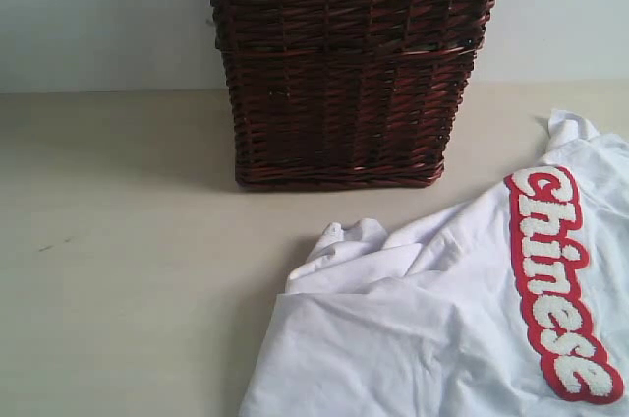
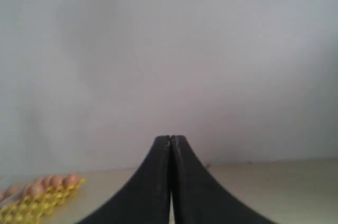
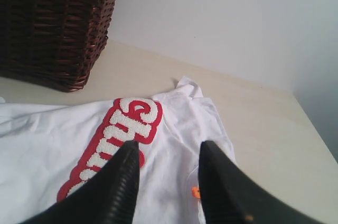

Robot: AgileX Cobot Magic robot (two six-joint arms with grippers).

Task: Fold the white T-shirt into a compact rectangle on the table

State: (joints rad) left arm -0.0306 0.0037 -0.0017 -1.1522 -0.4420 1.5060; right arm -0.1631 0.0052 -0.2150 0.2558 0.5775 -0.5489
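Half the table lies bare beside T-shirt.

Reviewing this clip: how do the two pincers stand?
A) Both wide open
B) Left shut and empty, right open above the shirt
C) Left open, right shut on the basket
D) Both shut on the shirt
B: the left pincer has its fingers pressed together with nothing between them, while the right pincer has its fingers apart over the white T-shirt, gripping no cloth.
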